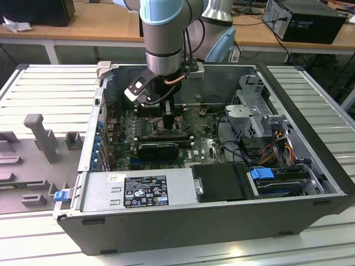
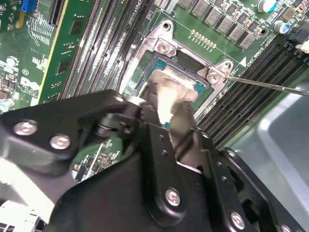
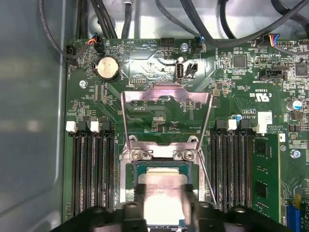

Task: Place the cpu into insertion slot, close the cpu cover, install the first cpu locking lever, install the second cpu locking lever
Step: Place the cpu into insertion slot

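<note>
Reaching down into an open computer case point(image 1: 222, 221), the robot's gripper point(image 3: 165, 194) has its fingers open around opposite edges of the cpu point(image 3: 161, 181). The chip lies down in the insertion slot point(image 3: 127, 186) on the green motherboard point(image 3: 145, 63), between banks of black memory slots point(image 3: 91, 174). The cpu cover point(image 3: 166, 95) is swung open beyond the socket. A thin metal locking lever point(image 2: 270, 85) juts out unlatched.

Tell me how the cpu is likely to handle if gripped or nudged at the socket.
The cpu looks thin, flat and metal-topped, so probably stiff and light. Its smooth pale top and thin edges suggest it could slip or tilt in the gripper. With the rim of the insertion slot close around it, it likely tolerates little sideways push.
</note>
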Robot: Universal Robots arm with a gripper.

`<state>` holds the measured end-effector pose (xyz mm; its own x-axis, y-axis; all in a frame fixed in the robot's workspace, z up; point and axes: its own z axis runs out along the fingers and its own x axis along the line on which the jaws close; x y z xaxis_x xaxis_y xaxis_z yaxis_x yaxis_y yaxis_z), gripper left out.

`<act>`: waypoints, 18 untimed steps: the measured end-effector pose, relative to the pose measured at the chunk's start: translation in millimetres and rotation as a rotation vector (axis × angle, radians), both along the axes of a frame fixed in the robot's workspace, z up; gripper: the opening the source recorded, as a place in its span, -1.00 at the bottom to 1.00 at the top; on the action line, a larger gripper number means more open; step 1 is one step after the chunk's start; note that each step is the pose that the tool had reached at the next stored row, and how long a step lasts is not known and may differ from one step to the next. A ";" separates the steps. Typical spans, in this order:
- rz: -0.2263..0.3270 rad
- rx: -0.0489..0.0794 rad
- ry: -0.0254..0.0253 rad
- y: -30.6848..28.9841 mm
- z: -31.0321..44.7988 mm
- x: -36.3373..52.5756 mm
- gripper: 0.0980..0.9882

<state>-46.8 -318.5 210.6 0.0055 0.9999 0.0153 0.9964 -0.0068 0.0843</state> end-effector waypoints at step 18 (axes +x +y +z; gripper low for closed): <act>0.000 0.000 0.0000 0.0 11.4 0.0 -0.98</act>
